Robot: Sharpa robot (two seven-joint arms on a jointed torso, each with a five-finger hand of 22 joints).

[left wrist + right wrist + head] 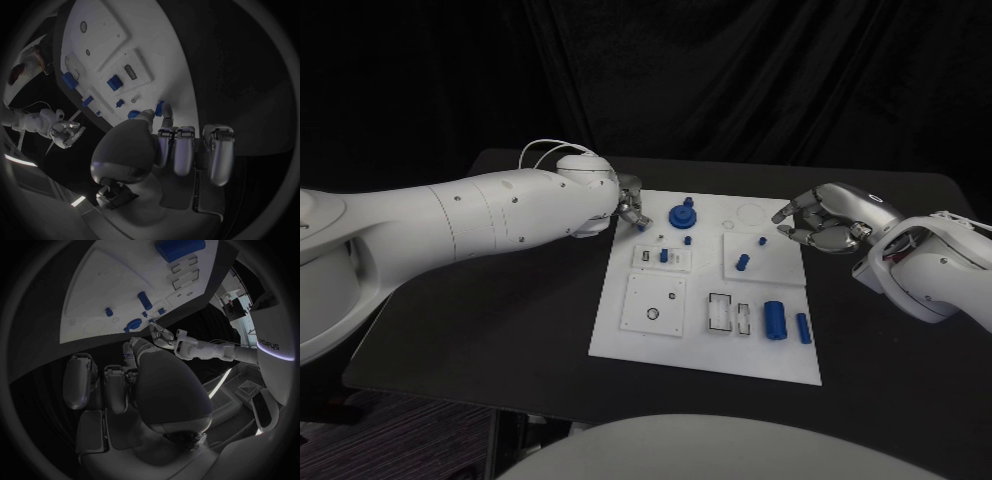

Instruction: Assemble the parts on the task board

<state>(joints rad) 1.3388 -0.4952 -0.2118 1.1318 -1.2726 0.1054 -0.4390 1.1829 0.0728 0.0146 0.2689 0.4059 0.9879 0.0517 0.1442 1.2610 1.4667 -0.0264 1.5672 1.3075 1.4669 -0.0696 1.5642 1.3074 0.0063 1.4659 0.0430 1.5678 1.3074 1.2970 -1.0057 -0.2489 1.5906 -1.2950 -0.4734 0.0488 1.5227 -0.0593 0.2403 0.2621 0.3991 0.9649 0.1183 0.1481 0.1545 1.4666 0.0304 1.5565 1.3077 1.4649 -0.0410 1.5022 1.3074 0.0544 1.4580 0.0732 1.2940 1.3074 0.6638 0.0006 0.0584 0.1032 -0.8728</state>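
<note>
A black table stands before a dark curtain.

Dim room, black backdrop; my task board is the brightest thing, lit from overhead, no glare. Both wrist views are fisheye, edges bent and darkened, soft toward the rim.

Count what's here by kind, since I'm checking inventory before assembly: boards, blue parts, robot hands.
White task board: 1
Blue parts: 9, as far as the head view shows
Silver hands: 2 (left hand, right hand)
Total: 12
</note>
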